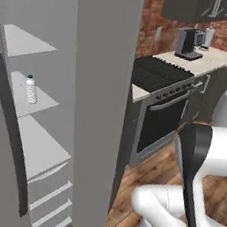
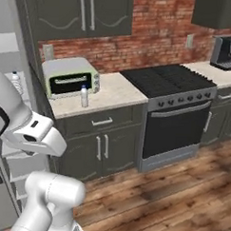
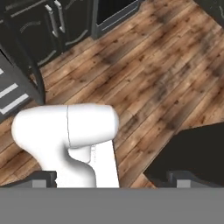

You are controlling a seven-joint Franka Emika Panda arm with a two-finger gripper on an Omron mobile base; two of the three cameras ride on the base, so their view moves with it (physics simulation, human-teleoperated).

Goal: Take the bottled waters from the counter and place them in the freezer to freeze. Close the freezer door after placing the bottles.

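Partly hidden, the freezer (image 1: 73,10) fills the left of the left base view: its interior is cut off at the top and bottom edges, and the open grey freezer door (image 1: 98,108) stands edge-on in front of its right side. One bottled water (image 1: 31,89) stands upright on a middle white shelf (image 1: 41,101) inside; its ribbed clear body and dark green cap are small and blurred, so no label can be made out. In the right base view the robot's own white arm covers the lower left, and another faint bottle shape beside it is too indistinct to be sure of.

The second bottled water (image 2: 84,96) stands upright on the beige speckled tabletop (image 2: 116,91), just in front of the right end of the grey toaster oven (image 2: 70,77), near but apart from it.

In the hand view the end effector (image 3: 111,179) points down at the wood-plank floor (image 3: 166,74). Its two dark fingertips (image 3: 43,178) stand far apart at the bottom edge, spread wide, holding and touching nothing.

Dark grey cabinets sit under the tabletop; a black stove (image 2: 177,110) with a glossy oven door stands to the right, before a red brick wall (image 2: 159,33).
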